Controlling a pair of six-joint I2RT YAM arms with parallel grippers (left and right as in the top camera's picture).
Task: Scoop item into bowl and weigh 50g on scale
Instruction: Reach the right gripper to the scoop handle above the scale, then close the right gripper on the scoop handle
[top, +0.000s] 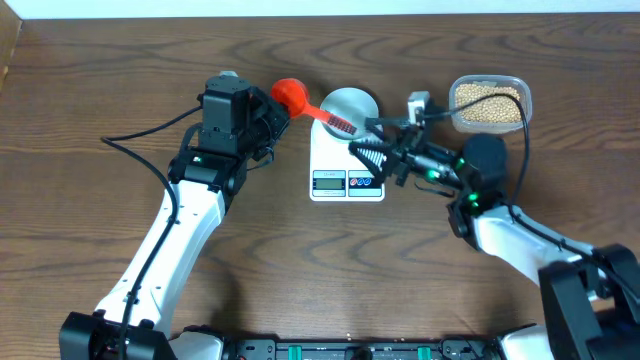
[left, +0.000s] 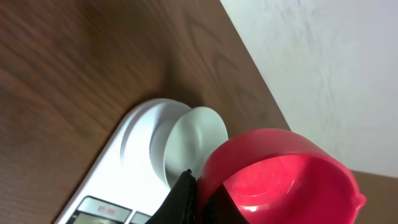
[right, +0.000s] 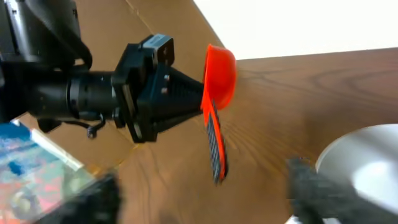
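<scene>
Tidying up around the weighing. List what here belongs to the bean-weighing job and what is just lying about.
Belongs to the job:
beans in the clear tub
red scoop, gripped by the left gripper
bowl
scale

Just lying about:
no loose item that I can see
</scene>
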